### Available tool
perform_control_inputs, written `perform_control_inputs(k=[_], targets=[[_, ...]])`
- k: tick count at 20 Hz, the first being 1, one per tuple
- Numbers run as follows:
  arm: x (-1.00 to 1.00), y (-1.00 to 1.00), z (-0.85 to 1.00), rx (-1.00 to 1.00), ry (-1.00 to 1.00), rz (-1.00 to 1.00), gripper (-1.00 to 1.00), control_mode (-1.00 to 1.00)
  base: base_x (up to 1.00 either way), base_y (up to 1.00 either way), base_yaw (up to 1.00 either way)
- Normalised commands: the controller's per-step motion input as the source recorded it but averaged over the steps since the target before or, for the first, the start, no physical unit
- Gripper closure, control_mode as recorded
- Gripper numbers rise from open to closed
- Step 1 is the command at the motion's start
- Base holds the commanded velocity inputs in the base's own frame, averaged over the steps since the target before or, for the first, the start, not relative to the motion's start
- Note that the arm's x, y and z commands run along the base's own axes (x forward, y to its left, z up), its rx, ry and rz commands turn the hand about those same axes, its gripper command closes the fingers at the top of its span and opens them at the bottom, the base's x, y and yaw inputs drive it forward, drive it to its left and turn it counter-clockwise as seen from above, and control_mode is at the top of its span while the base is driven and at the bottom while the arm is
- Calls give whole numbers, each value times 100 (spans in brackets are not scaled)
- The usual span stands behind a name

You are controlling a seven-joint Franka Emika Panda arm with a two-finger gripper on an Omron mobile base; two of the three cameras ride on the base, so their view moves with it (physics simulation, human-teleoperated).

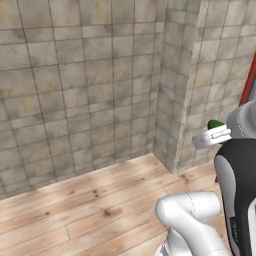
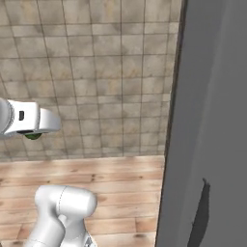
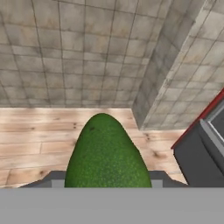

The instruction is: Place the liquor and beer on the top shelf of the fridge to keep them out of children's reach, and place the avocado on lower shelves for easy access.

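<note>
Currently, step in hand: you are carrying the small dark-green bumpy oval avocado (image 3: 105,153) toward the fridge; judging by this, the lower-shelf placement is not yet done.
Pincer: the white two-finger gripper (image 1: 214,131) is clamped on the avocado, which bulges up between the fingers in the hand view and peeks out as a green spot in both base views.
Where the avocado is: held in the air above the light wooden plank floor (image 1: 90,200), well apart from any shelf.
Fridge: the tall cabinet with dark-red outer sides and grey walls (image 3: 201,153) sits at the right of the hand view, showing a red edge and a dark grey face; a thin red strip marks it at the right edge of the left base view.
Shelves: none can be made out from here, so you cannot tell which level lies ahead.
Next move: it likely calls for swinging the hand right, toward the fridge opening, and then lowering to a lower shelf.
In the way: a wide flat grey panel (image 2: 207,120), probably the fridge door or side, stands close on the right of the right base view and could be struck.
Surroundings: a beige tiled wall (image 1: 75,75) with a jutting tiled corner pillar (image 1: 175,90) stands behind.
</note>
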Motion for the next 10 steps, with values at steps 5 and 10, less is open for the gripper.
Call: perform_control_inputs(k=[5,10], targets=[[0,0,0,0,0,0,100,100,90,48,-7],[0,0,0,0,0,0,100,100,66,35,-20]])
